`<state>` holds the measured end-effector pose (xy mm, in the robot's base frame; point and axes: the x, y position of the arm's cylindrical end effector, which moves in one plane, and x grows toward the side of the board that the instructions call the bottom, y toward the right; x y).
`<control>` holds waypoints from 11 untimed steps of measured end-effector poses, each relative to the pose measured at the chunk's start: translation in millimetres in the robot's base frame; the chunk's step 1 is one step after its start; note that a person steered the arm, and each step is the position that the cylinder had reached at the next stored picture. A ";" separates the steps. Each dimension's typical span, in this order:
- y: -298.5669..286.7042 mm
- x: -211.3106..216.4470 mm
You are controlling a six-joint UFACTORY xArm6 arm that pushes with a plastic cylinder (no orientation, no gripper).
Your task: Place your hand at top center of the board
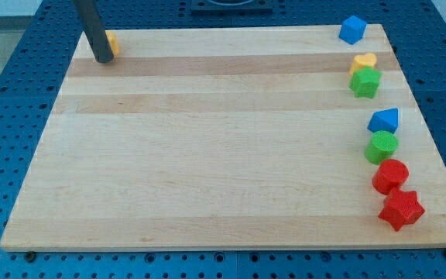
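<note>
My tip [103, 58] rests on the wooden board [207, 155] at its top left corner. It stands right against a yellow block [111, 42], which is mostly hidden behind the rod, shape unclear. The other blocks lie along the view's right edge of the board: a blue cube [352, 29] at the top right, a yellow heart-like block [364, 60] touching a green star [365, 81], a blue triangular block [385, 120] above a green cylinder [381, 146], then a red cylinder [390, 176] and a red star [400, 209].
The board lies on a blue perforated table [6, 101]. A dark mount [231, 6] shows at the view's top centre, beyond the board's edge.
</note>
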<state>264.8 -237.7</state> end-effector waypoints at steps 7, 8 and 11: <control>24.2 38.2; 28.9 38.2; 116.7 38.1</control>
